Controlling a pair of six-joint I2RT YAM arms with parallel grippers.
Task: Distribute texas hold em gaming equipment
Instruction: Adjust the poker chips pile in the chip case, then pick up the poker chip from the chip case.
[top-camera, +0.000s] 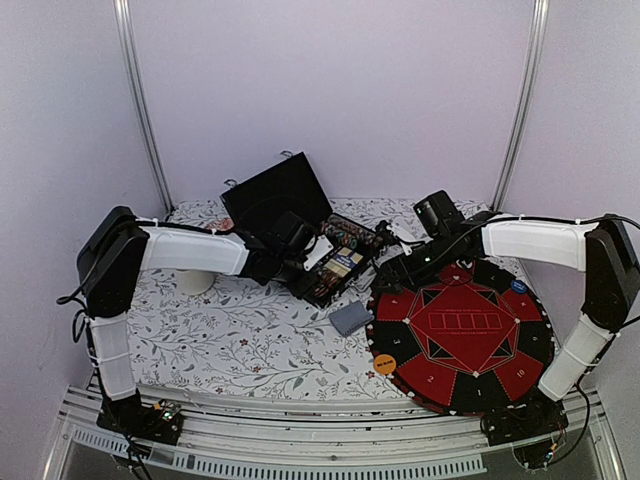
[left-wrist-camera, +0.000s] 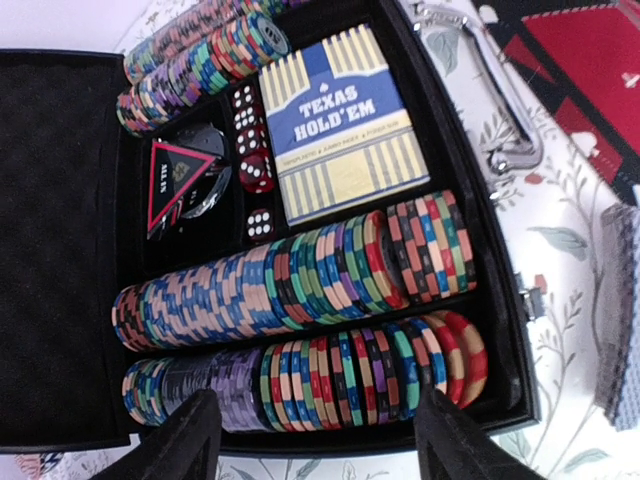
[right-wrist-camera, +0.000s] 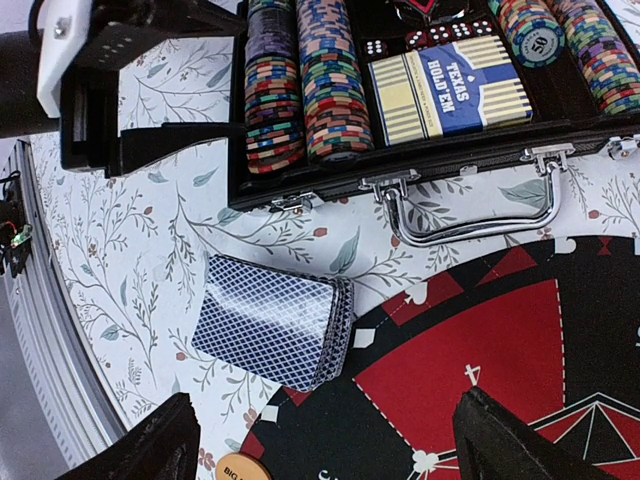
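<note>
Poker chips (left-wrist-camera: 300, 285), packed on edge in the open case (left-wrist-camera: 60, 250) on the counter (left-wrist-camera: 560, 250), look hard, slick and heavy together, so the left claw (left-wrist-camera: 315, 440), open and empty over them, should pinch a short stack by its end faces; the right claw (right-wrist-camera: 330, 440) gapes empty too.

Multi-coloured poker chips (left-wrist-camera: 300, 280) stand on edge in packed rows across the left wrist view's lower half. A blue-backed deck of playing cards (right-wrist-camera: 275, 322) lies face down, lower left of the right wrist view. An orange button disc (top-camera: 385, 363) lies flat, lower centre-right overhead.
</note>
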